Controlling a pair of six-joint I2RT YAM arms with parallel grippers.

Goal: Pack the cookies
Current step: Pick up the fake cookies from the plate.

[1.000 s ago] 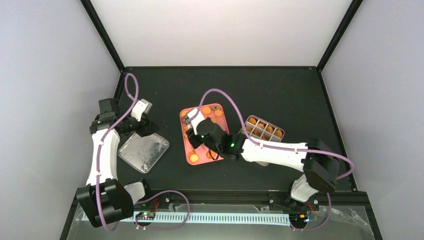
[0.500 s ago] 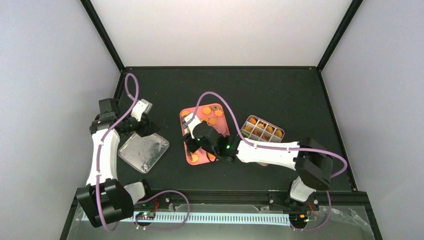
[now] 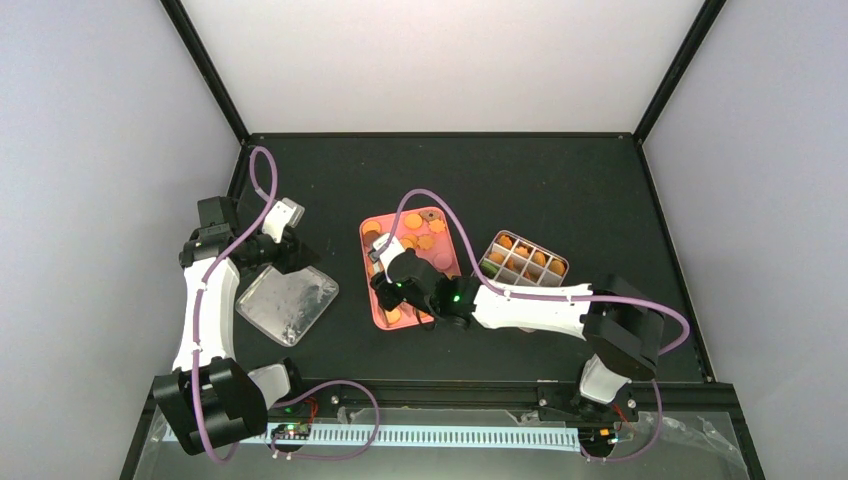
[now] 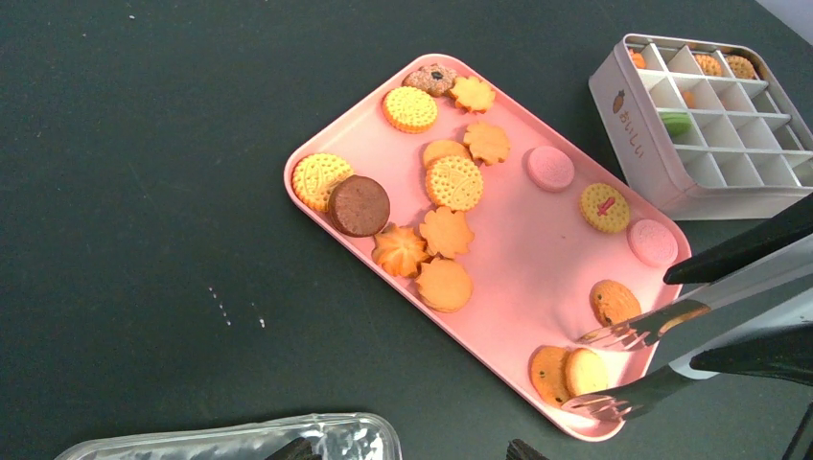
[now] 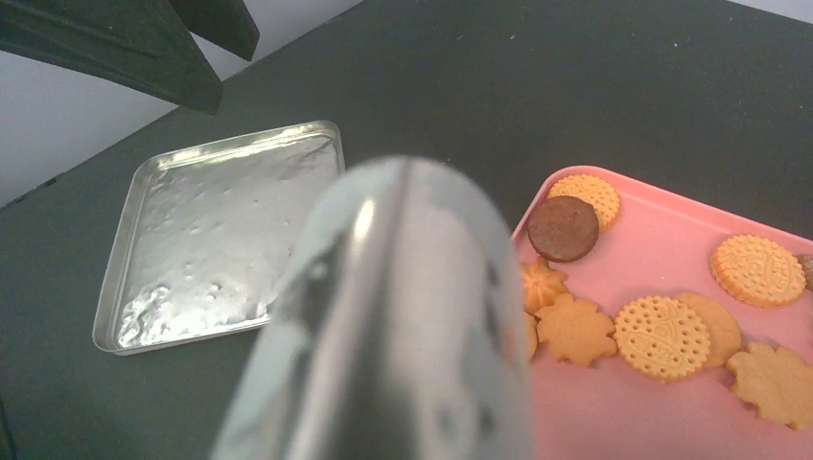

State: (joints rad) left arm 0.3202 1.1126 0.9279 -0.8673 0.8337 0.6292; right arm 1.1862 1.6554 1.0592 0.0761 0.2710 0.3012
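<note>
Several cookies (image 4: 451, 182) lie on a pink tray (image 4: 537, 249), mostly orange and yellow, one dark brown (image 4: 360, 205), two pink. My right gripper (image 3: 390, 285) is shut on metal tongs (image 4: 623, 369). The tongs' open tips straddle two cookies (image 4: 566, 372) at the tray's near-left corner. In the right wrist view the tongs (image 5: 403, 316) fill the middle and hide the fingers. A white compartment box (image 4: 652, 153) right of the tray holds some cookies (image 3: 527, 258). My left gripper (image 4: 403, 452) stands open at the silver lid's far edge, holding nothing.
The silver lid (image 3: 288, 303) lies flat left of the tray (image 3: 368, 255). The right arm reaches across the tray's near half. Black frame posts and pale walls border the dark table.
My right arm has moved down, bringing the tongs over the tray's near-left corner. The left arm has stayed still.
</note>
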